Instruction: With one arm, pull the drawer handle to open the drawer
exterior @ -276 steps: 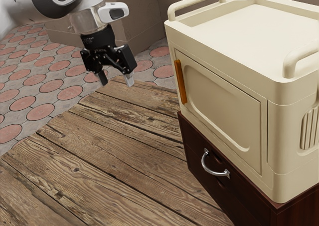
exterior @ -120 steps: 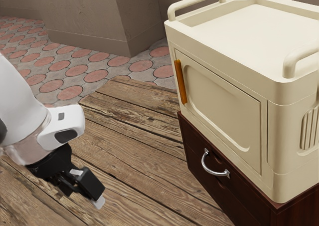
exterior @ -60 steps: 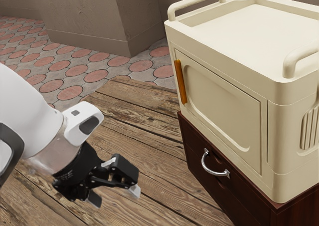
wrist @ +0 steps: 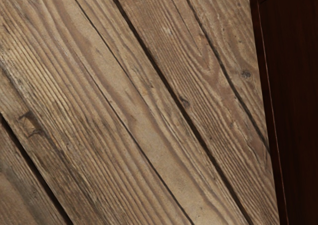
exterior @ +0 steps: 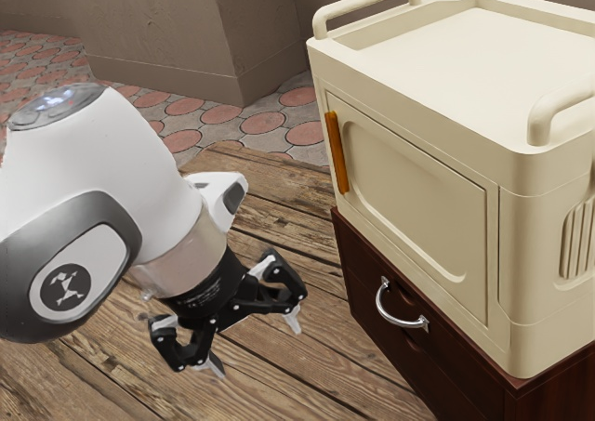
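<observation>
My one black gripper [exterior: 255, 345] hung over the weathered planks of a single wooden counter [exterior: 307, 384], its two jaws spread wide, empty and angled down toward the exterior view's right. The one silver handle [exterior: 395, 322], a curved bar, lay off the jaws' side toward the exterior view's right, apart from them across a stretch of bare wood. It was fixed by two ends to the front of the drawer [exterior: 376, 328], which sat flush in a dark red-brown cabinet [exterior: 558, 398]. In the wrist view, the planks ran beneath my hand at a slant, with the cabinet's dark edge to one side.

Atop the cabinet stood one cream box [exterior: 465, 59], with two rounded rails, a near one [exterior: 558, 114] and a far one [exterior: 367, 3], rising from its top. One recessed door [exterior: 418, 198] faced my side, bearing a single upright orange grip [exterior: 337, 151]. Farther out, beyond the counter, a floor [exterior: 218, 114] of round reddish tiles set in grey met a brown wall [exterior: 167, 31].
</observation>
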Robot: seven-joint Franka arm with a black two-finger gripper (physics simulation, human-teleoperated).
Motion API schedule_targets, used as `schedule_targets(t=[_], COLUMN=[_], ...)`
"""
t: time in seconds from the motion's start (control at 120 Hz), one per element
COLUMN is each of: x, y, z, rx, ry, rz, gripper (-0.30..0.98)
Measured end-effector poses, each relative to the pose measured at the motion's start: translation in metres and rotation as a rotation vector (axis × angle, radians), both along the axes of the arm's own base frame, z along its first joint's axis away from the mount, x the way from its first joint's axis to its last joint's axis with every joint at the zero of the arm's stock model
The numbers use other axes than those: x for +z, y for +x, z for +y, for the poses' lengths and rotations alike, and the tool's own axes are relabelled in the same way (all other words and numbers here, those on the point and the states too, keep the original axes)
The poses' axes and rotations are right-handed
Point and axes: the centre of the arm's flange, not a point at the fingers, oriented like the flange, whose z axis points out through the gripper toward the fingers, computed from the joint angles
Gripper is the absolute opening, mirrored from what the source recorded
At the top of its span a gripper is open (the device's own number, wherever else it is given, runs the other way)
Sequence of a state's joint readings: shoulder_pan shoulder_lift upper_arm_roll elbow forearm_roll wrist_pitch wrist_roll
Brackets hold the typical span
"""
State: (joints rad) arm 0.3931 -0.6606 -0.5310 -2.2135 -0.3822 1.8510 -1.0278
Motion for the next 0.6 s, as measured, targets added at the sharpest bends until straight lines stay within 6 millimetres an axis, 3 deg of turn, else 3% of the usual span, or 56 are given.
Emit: schedule_targets(t=[0.1, 0.25, 0.6], x=[-0.011, -0.011, -0.027], y=[0.013, 0.025, 0.035], z=[0.001, -0.006, -0.023], rx=[0.071, 0.142, 0.198], ry=[0.056, 0.011, -0.102], rz=[-0.019, -0.086, -0.138], gripper=[0.69, 0.69, 0.69])
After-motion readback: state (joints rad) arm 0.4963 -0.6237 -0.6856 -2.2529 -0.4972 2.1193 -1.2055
